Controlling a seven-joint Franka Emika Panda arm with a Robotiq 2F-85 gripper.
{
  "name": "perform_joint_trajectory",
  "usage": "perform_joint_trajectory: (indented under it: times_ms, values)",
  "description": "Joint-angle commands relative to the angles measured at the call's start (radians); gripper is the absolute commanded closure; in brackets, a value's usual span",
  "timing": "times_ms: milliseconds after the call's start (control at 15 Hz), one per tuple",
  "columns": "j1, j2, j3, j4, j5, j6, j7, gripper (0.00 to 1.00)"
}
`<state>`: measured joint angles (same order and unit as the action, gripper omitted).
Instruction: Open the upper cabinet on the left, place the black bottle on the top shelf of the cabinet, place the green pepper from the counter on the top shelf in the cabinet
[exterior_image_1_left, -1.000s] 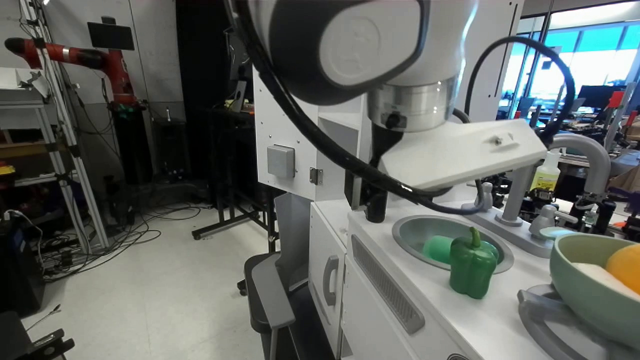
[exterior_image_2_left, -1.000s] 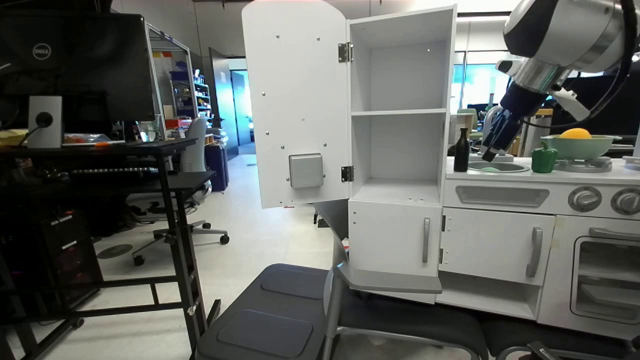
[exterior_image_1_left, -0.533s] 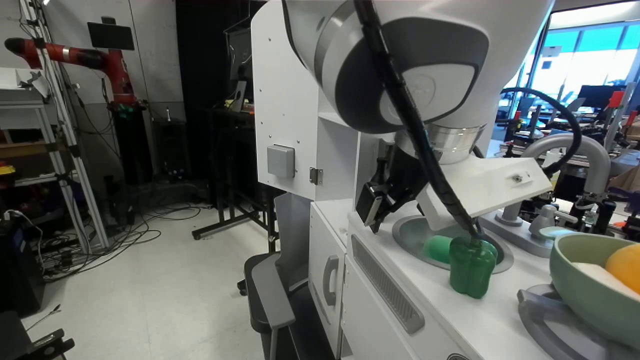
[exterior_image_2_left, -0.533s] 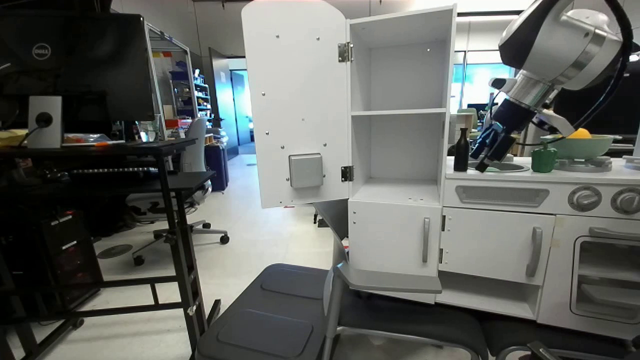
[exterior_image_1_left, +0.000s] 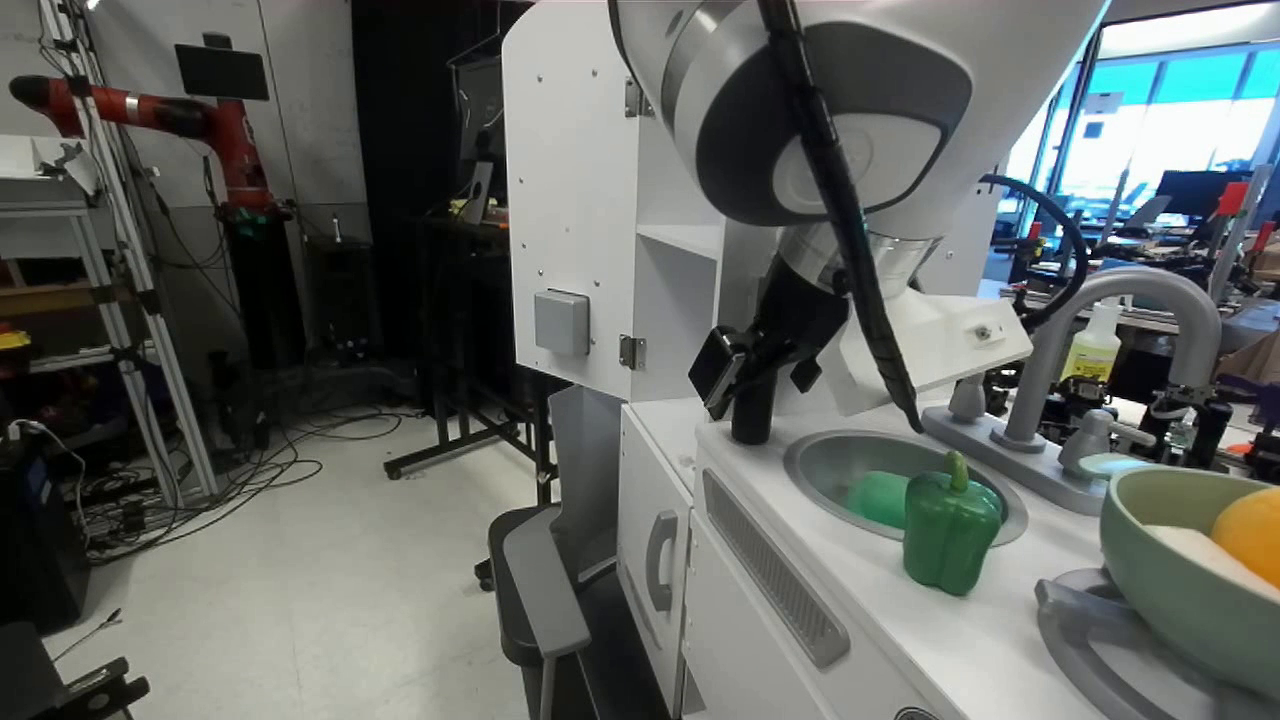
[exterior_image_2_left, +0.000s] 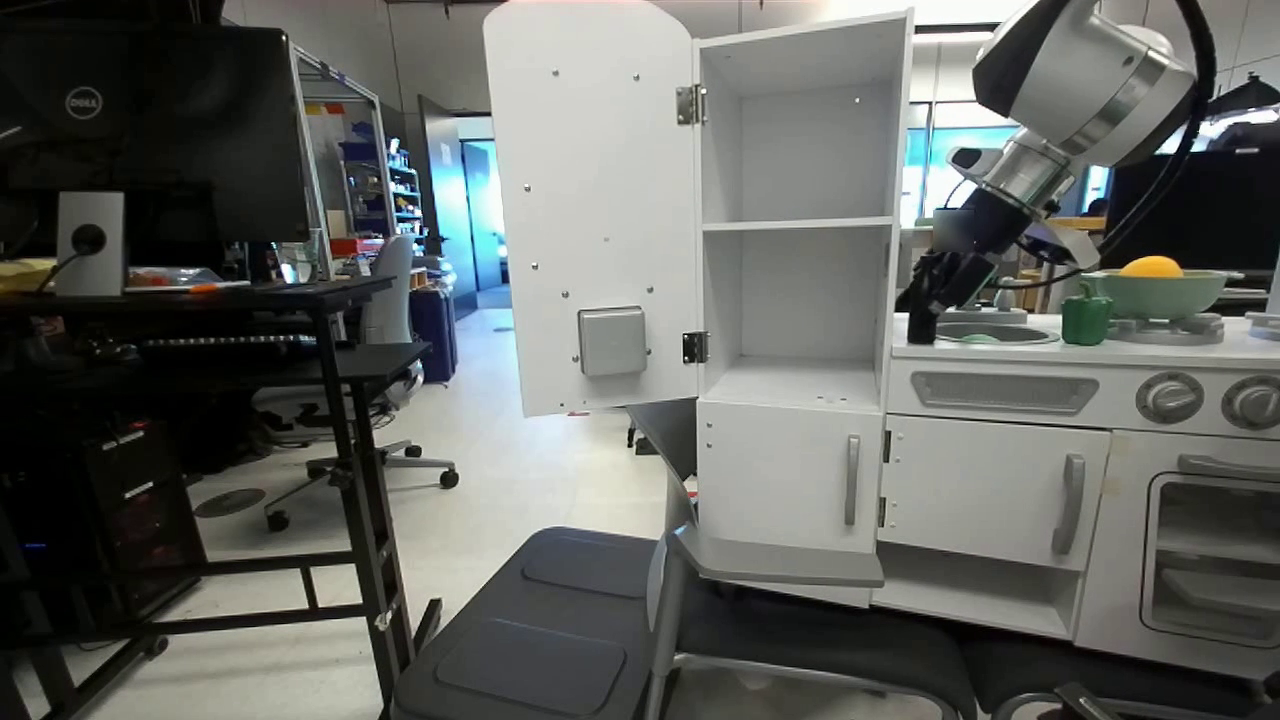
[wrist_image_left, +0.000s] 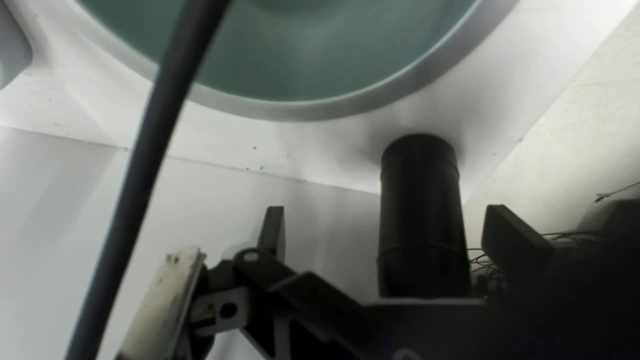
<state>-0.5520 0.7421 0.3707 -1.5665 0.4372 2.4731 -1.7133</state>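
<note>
While both exterior views blend my dark gripper (wrist_image_left: 385, 227) into the black bottle (wrist_image_left: 422, 220), the wrist view separates them: the jaws are spread, and I see the bottle between the fingers (wrist_image_left: 273, 227), with a wider gap on one side than on the other. There the gripper hides the bottle's upper part, so I can't make out its neck. The bottle stands upright on the counter (exterior_image_1_left: 980, 640), just beside the sink (wrist_image_left: 300, 111).

In an exterior view I get the whole opening of the upper cabinet (exterior_image_2_left: 810, 150), its top shelf (exterior_image_2_left: 797, 225) in plain sight and its arched door (exterior_image_2_left: 590, 180) swung wide; in an exterior view the arm (exterior_image_1_left: 750, 140) covers much of that shelf. The green pepper (exterior_image_1_left: 952, 530), outside my wrist frame, appears in both exterior views, standing on the counter near the sink and a pale green bowl (exterior_image_1_left: 1160, 575). A lighter green object (exterior_image_1_left: 877, 498) in the sink shows clearly in an exterior view.
</note>
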Motion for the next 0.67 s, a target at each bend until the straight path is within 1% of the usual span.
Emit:
perform_joint_trajectory:
  times_ms: [0, 600]
  values:
    - [0.027, 0.031, -0.019, 0.071, 0.057, -0.064, -0.055, 0.00]
    - [0.054, 0.033, -0.058, 0.102, 0.068, -0.115, -0.060, 0.00]
